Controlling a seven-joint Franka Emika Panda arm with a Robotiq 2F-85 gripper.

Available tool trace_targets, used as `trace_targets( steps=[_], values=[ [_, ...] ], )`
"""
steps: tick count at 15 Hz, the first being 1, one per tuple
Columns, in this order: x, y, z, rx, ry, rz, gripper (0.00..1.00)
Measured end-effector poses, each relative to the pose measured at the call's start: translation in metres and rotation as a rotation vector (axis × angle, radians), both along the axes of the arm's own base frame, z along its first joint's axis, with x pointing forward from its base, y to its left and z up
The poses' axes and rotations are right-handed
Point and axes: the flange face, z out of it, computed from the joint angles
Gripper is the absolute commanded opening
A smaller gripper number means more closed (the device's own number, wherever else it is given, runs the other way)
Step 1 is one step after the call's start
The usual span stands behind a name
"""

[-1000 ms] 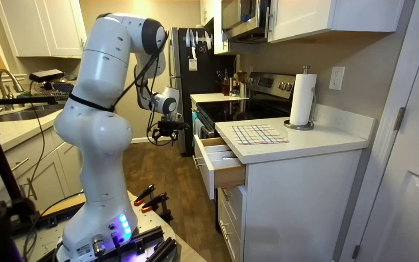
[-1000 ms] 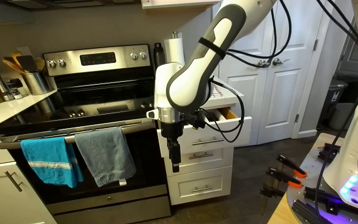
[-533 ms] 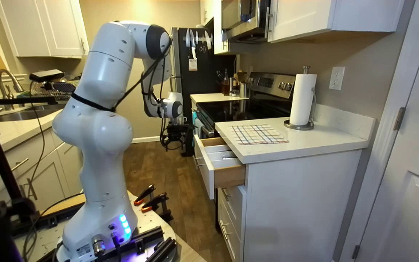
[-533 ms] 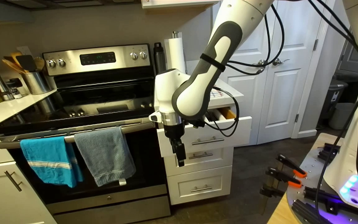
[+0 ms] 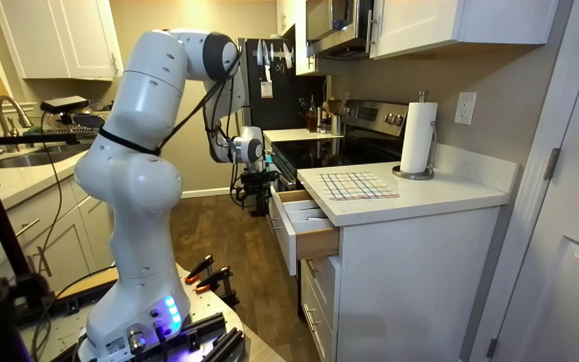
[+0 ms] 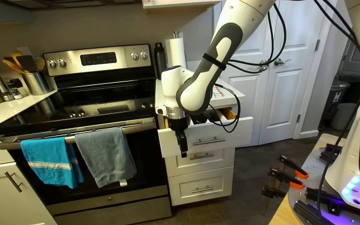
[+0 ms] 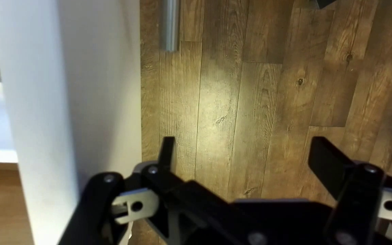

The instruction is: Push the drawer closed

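Note:
The drawer is pulled out from under the counter; its white front panel shows in both exterior views and on the left of the wrist view. Its pale wood side and white dividers show. My gripper is in front of the panel, near the drawer's oven end, pointing down. In the wrist view my gripper is open, with only floor between its fingers. Its left side lies close to the panel; I cannot tell whether they touch. The drawer's bar handle is to one side of the gripper.
Lower drawer fronts with handles sit below. The oven beside them has a blue towel and a grey towel on its handle. The counter above bears a checked cloth and a paper towel roll.
My gripper has moved across toward the drawer front and, in an exterior view, now overlaps the panel's oven end. The drawer looks just as far out as before.

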Motion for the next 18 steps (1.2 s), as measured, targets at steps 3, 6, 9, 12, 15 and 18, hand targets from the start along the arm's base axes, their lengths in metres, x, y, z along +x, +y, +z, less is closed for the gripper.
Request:
trace_targets(
  steps=[3, 6, 9, 12, 15, 18],
  values=[
    [0.009, -0.017, 0.001, 0.024, 0.005, -0.064, 1.0],
    [0.023, -0.039, 0.005, 0.052, -0.025, -0.124, 1.0],
    [0.036, -0.058, 0.017, 0.064, -0.071, -0.152, 1.0],
    [0.049, -0.072, 0.036, 0.055, -0.119, -0.158, 1.0],
    [0.059, -0.082, 0.061, 0.041, -0.175, -0.154, 1.0],
    [0.061, -0.079, 0.077, 0.052, -0.198, -0.158, 1.0]
  ],
)
